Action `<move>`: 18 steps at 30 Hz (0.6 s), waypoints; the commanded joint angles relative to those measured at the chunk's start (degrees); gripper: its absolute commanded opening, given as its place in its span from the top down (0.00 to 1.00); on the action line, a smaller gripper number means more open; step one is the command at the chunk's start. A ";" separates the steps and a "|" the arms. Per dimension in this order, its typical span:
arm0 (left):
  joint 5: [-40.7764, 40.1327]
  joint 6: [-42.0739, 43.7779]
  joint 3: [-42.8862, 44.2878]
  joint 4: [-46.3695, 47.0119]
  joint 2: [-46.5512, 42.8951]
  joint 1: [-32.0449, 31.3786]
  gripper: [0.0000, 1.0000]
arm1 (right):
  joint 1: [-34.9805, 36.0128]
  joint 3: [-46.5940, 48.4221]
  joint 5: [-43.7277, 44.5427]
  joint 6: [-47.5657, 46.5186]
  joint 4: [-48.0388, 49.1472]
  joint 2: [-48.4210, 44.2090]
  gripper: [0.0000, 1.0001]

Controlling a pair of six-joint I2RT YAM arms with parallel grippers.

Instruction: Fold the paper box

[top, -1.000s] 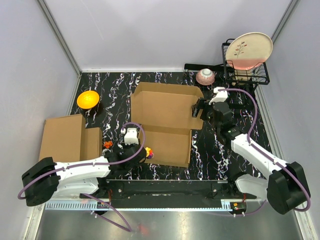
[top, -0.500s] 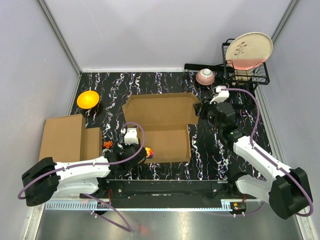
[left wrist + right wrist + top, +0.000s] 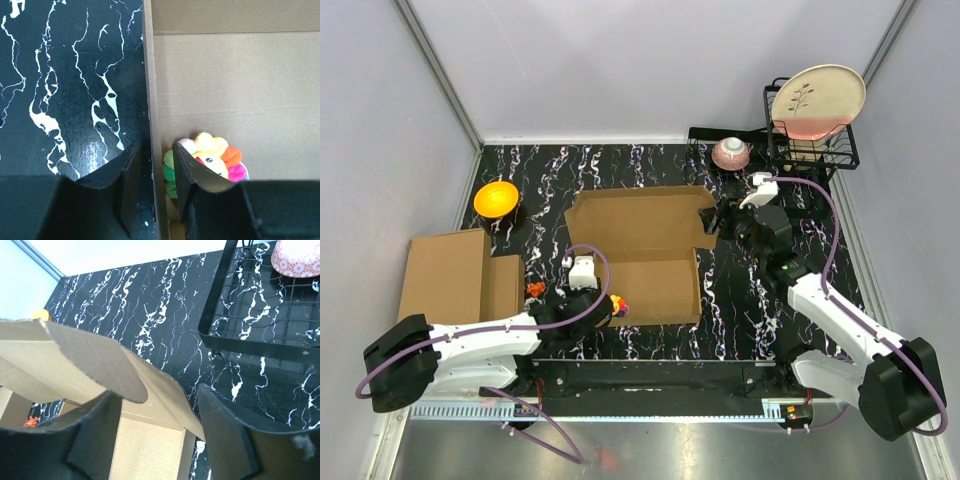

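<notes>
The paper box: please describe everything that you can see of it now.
The paper box is plain brown corrugated cardboard, partly folded into a shallow open tray with a wide flap on its far side. It lies on the black marbled table. The left gripper grips its left wall, one finger inside, one outside. A colourful plush toy lies inside by that wall. The open right gripper surrounds a rounded tab at the far right corner.

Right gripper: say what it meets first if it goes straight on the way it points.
The paper box: its rounded flap sits between the right gripper's open fingers, so that cardboard comes first, though depth is hard to judge.
</notes>
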 commanded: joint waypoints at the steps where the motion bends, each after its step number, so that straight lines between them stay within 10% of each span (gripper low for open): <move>1: 0.33 0.45 -0.04 2.40 0.15 -0.01 0.65 | -0.14 2.71 -1.18 0.28 1.19 -0.46 0.40; 9: 0.60 0.89 0.23 2.31 -0.20 -0.01 0.65 | -0.05 4.83 -4.87 4.67 0.83 3.32 0.90; 18: 0.51 1.76 0.05 2.75 -0.73 -0.01 0.65 | -0.14 5.53 -10.23 6.43 1.26 6.58 1.00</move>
